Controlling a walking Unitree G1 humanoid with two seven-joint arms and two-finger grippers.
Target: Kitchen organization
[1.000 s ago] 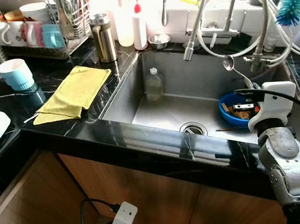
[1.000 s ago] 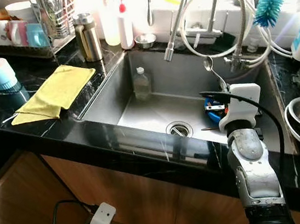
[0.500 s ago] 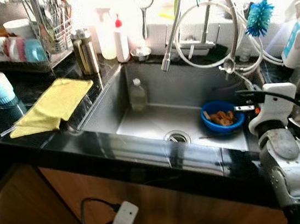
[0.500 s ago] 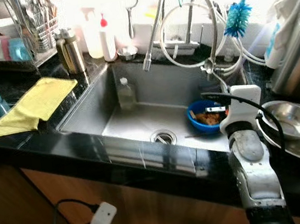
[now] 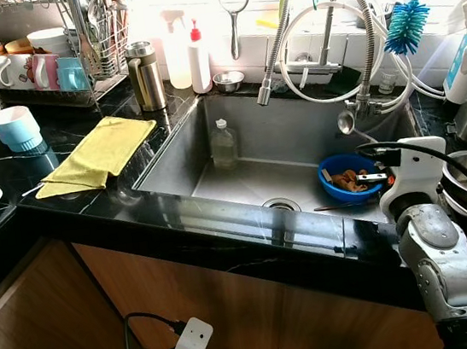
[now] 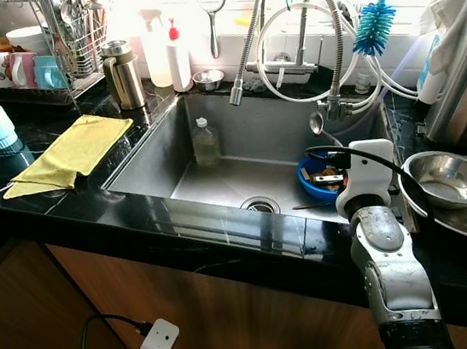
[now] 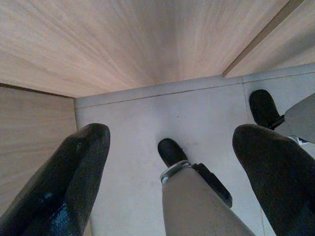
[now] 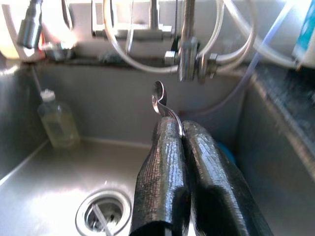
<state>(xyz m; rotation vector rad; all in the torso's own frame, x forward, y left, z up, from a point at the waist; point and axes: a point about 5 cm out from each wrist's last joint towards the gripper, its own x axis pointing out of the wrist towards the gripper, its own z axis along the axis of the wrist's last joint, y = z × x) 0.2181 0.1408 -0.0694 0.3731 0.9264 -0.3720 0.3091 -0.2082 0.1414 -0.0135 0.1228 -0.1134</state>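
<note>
Steel sink [image 5: 214,155] set in black counter; blue bowl [image 5: 343,179] of scraps in its right corner, bottle [image 5: 222,143] at the back wall. Right gripper [image 5: 348,118] holds a spoon [image 5: 345,121] above the bowl.

Right wrist: 2 fingers [image 8: 165,162] pinch the spoon handle.

Left wrist: left gripper [image 7: 170,162] low over floor, fingers spread.

We see a yellow cloth [image 5: 97,154] on the black, white-veined counter [image 5: 8,161], a blue bowl [image 5: 348,178] in the grey steel sink [image 5: 243,177], and a teal bottle brush [image 5: 407,21].
</note>
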